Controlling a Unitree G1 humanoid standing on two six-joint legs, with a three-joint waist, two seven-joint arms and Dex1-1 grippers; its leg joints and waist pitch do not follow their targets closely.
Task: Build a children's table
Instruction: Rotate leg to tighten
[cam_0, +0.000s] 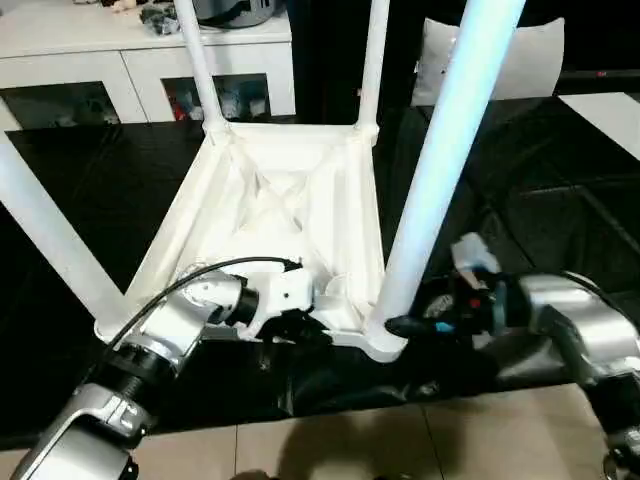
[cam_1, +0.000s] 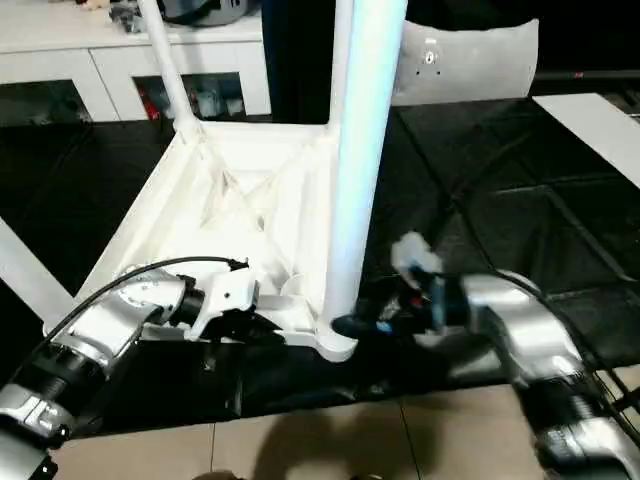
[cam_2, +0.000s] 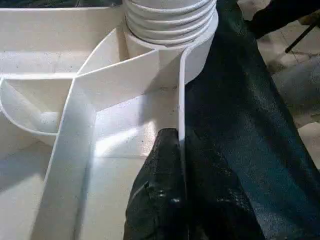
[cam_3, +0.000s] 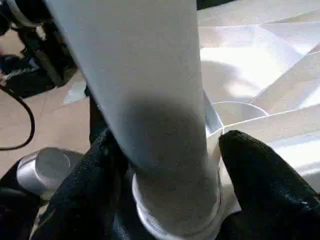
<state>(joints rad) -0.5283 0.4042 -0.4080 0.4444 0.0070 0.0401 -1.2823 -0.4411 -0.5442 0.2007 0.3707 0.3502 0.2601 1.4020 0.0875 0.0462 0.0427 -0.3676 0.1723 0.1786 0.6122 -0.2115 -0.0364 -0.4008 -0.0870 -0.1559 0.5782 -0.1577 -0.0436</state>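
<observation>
The white table top (cam_0: 290, 150) lies upside down on a black surface, its X-ribs facing up. Three legs stand in corner sockets: far left (cam_0: 200, 60), far right (cam_0: 372, 60) and near left (cam_0: 50, 230). My right gripper (cam_0: 400, 326) is shut on the base of the fourth leg (cam_0: 440, 150), which stands in the near right socket (cam_0: 385, 345); the right wrist view shows a black finger (cam_3: 250, 170) on each side of that leg (cam_3: 150, 100). My left gripper (cam_0: 300, 325) is shut on the top's near rim (cam_2: 181, 100), close to the threaded leg end (cam_2: 170, 20).
A white cabinet with glass doors (cam_0: 130, 60) stands at the back left. A white panel (cam_0: 530, 60) leans at the back right, and a white surface (cam_0: 610, 115) lies at the far right. The black surface ends just in front of me, above tiled floor (cam_0: 400, 440).
</observation>
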